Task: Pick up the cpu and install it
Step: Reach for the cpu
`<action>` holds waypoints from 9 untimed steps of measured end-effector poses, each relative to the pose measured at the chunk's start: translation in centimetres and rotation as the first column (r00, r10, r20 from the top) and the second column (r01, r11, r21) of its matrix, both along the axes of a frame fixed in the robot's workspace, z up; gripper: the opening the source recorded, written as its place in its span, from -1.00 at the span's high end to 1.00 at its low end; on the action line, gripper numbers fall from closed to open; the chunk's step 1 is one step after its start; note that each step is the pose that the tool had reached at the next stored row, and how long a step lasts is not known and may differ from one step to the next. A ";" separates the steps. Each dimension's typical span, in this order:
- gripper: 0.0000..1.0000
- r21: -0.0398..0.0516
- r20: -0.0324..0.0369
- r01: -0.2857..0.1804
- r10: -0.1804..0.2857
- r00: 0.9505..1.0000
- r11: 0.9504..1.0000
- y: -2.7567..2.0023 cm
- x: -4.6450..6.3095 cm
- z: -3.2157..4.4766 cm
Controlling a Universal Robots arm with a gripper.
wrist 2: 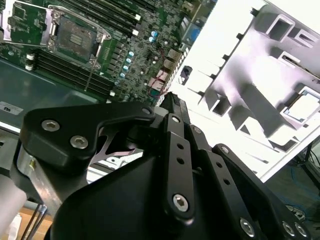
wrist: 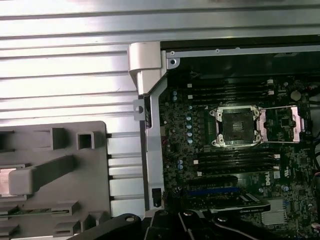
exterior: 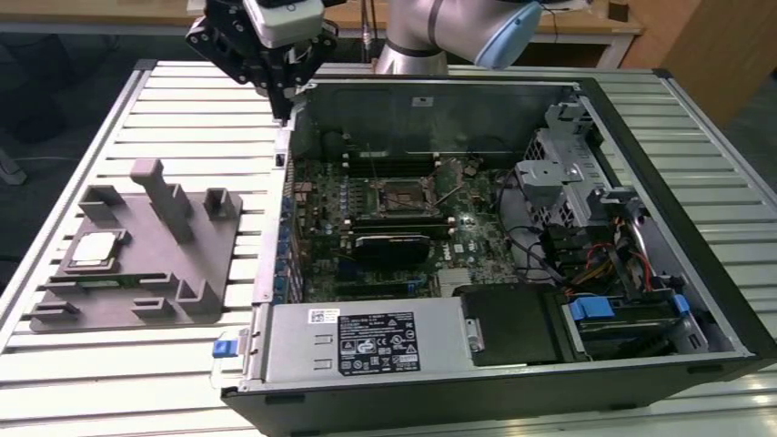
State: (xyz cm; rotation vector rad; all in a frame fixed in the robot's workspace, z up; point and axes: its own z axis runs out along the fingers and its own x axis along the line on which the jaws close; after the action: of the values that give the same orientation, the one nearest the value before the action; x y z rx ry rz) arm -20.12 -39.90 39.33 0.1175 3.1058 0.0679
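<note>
Exterior view: gripper point(exterior: 287, 109) hangs at the far corner of the open PC case point(exterior: 680, 228), on the exterior view's left, tips just above the case rim. Fingers are pinched together w/ nothing between them. Cpu point(exterior: 96, 250) lies flat in a recess of the grey tray point(exterior: 182, 273). The tray sits on the slatted table point(exterior: 146, 382) beside the case, toward the exterior view's left; cpu is well apart from the gripper. Inside the case, the socket point(exterior: 398, 196) sits near the middle of the green motherboard point(exterior: 316, 264). Second wrist view: the gripper's black links take up the foreground, fingers meeting at one tip, closed & empty. Beyond the tip are the case edge & table; to one side the motherboard w/ socket, to the other the tray, where the cpu shows as a bright square in its recess, not touched by the fingers. First wrist view: looks down on the case corner. The socket's dark recess is exposed, w/ its metal bracket folded back beside it. Part of the tray rests on the table outside the case wall, posts upright.
</note>
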 end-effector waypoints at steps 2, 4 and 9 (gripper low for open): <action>0.79 0.000 0.000 0.000 0.000 1.000 1.000 0.00 -0.4 0.00; 0.79 0.000 0.001 0.000 0.000 1.000 1.000 0.00 -0.8 0.00; 0.79 0.000 0.002 0.000 0.000 1.000 1.000 0.00 -2.0 0.00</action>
State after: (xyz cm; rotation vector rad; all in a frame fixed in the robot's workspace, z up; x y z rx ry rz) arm -22.11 -39.89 39.33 0.1174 3.1035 0.0680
